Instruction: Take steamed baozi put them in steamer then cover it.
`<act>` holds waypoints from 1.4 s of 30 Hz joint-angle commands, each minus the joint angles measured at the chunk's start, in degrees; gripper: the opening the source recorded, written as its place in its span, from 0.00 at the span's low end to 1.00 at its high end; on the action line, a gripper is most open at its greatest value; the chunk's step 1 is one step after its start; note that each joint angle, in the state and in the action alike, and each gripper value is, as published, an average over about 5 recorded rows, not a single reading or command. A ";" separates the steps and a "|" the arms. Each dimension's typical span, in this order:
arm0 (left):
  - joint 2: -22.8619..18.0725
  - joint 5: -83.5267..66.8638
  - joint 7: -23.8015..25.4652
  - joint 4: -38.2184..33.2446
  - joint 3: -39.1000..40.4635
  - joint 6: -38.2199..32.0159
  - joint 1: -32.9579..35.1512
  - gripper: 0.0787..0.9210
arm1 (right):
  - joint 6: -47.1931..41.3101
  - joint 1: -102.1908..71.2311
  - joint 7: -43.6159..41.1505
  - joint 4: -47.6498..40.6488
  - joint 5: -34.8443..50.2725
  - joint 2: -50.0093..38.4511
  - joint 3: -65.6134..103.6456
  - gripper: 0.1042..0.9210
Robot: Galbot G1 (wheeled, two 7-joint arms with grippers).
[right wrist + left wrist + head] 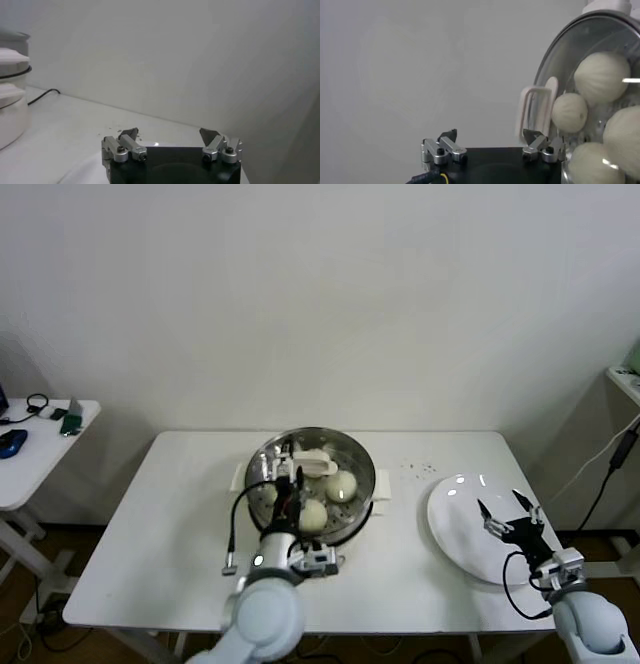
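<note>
The steamer (366,502) stands mid-table with the glass cover (352,456) lying on it. Steamed baozi (342,485) show through the glass, and in the left wrist view several baozi (601,77) sit behind the lid. My left gripper (290,484) hovers over the near left part of the cover, open and holding nothing. In the left wrist view the left gripper (490,137) has one finger just beside the cream handle (536,111), not clamped on it. My right gripper (510,514) waits open over the white plate (455,529); the right gripper (169,134) is empty.
The bare white plate sits at the table's right side, with dark crumbs (420,469) between it and the steamer. A side table (40,446) with small gadgets stands far left. A black cable (600,484) hangs off to the right.
</note>
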 commanded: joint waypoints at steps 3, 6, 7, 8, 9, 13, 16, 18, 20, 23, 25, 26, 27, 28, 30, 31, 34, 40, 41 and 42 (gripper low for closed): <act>6.76 -19.74 -20.44 -9.49 -13.85 -9.70 12.52 0.88 | -0.19 0.26 -0.04 0.25 -0.51 0.03 -0.46 0.88; 6.86 -31.42 -27.79 -9.42 -21.40 -16.58 16.46 0.88 | -0.18 0.09 -0.06 0.77 -0.60 0.09 -0.61 0.88; 6.52 -35.29 -29.53 -9.56 -23.93 -18.53 17.94 0.88 | -0.16 0.01 -0.06 0.97 -0.56 0.11 -0.64 0.88; 6.04 -39.32 -31.15 -9.72 -26.65 -20.32 19.55 0.88 | -0.11 -0.06 -0.07 1.13 -0.51 0.16 -0.64 0.88; 5.35 -43.20 -32.47 -9.84 -29.09 -22.00 21.09 0.88 | 0.01 -0.12 -0.08 1.26 -0.45 0.22 -0.65 0.88; 1.54 -55.35 -34.05 -8.99 -36.97 -30.41 26.07 0.88 | 0.58 -0.33 -0.32 1.44 -0.17 0.48 -0.63 0.88; -2.15 -63.83 -33.39 -6.61 -40.86 -36.45 27.73 0.88 | 0.92 -0.57 -0.56 1.86 0.01 0.69 -0.66 0.88; -4.63 -68.27 -32.51 -3.69 -43.34 -40.66 27.92 0.88 | 1.15 -0.75 -0.59 2.23 0.06 0.87 -0.73 0.88; -6.51 -71.03 -31.26 -0.24 -45.91 -44.43 27.88 0.88 | 1.40 -1.01 -0.60 2.65 0.12 1.01 -0.85 0.88; -8.19 -74.51 -28.66 4.48 -48.85 -48.80 28.41 0.88 | 1.77 -1.77 -0.62 3.49 0.26 1.25 -0.95 0.88; -8.43 -76.70 -26.83 7.17 -49.76 -51.73 29.32 0.88 | 2.10 -2.41 -0.73 4.09 0.58 1.50 -0.92 0.88; -8.36 -77.30 -26.17 8.42 -49.93 -53.05 29.85 0.88 | 2.22 -2.67 -0.79 4.36 0.86 1.64 -0.88 0.88; -8.23 -77.94 -25.66 9.73 -49.96 -54.48 30.35 0.88 | 2.37 -2.89 -0.87 4.54 1.15 1.79 -0.81 0.88; -8.13 -78.34 -25.29 10.87 -49.92 -55.57 30.80 0.88 | 2.53 -3.06 -0.95 4.67 1.44 1.95 -0.73 0.88; -8.07 -79.03 -24.74 12.34 -49.75 -57.01 31.51 0.88 | 2.74 -3.28 -1.05 4.74 1.76 2.22 -0.59 0.88; -8.12 -79.32 -24.43 12.74 -49.67 -57.49 31.75 0.88 | 2.86 -3.37 -1.12 4.74 1.79 2.32 -0.55 0.88; -8.12 -79.89 -23.35 13.05 -49.14 -57.91 31.90 0.88 | 3.10 -3.62 -1.27 4.84 1.88 2.62 -0.60 0.88; -8.11 -80.08 -22.13 12.20 -47.26 -57.66 30.89 0.88 | 3.42 -3.68 -1.26 4.94 1.77 3.52 -0.67 0.88; -8.15 -80.07 -21.80 12.11 -47.17 -57.73 30.83 0.88 | 3.46 -3.72 -1.21 4.99 1.78 3.62 -0.61 0.88; -8.17 -80.09 -21.43 12.08 -47.12 -57.82 30.81 0.88 | 3.51 -3.76 -1.16 5.04 1.79 3.69 -0.54 0.88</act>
